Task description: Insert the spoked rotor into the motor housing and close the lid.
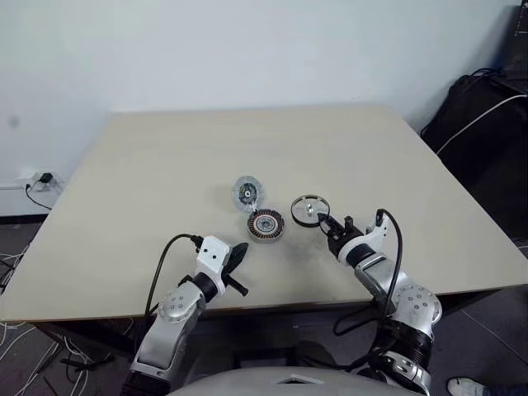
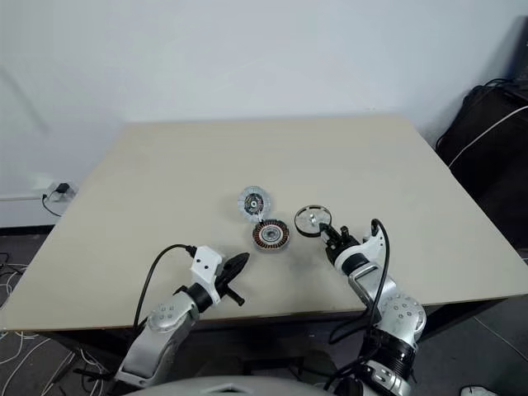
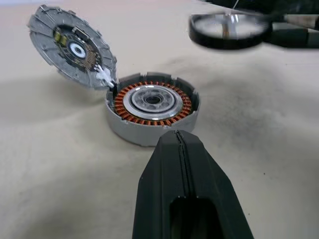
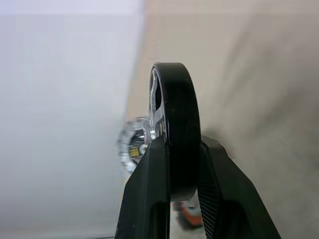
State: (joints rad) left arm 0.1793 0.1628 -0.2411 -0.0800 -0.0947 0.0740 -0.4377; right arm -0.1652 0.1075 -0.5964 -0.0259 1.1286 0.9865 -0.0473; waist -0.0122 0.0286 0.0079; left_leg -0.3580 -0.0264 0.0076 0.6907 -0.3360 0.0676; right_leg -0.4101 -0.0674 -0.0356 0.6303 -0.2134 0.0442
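The spoked rotor [image 1: 311, 210], a black ring with a shiny hub, hangs a little above the table, right of the motor housing [image 1: 266, 224]. My right gripper [image 1: 327, 223] is shut on its rim; the right wrist view shows the rotor [image 4: 174, 124] edge-on between both fingers. The motor housing [image 3: 152, 107] lies open near the table's middle, its copper windings showing. The silver lid [image 1: 246, 193] stands tilted up at the housing's far-left edge, inner face showing. My left gripper [image 1: 239, 254] is shut and empty, just short of the housing on its near-left side.
The beige table [image 1: 165, 181] bears nothing else. Its front edge runs close below both arms. Black bags and a white cable [image 1: 487, 124] lie on the floor past the right edge. A wall socket with cables [image 1: 37, 180] sits at the far left.
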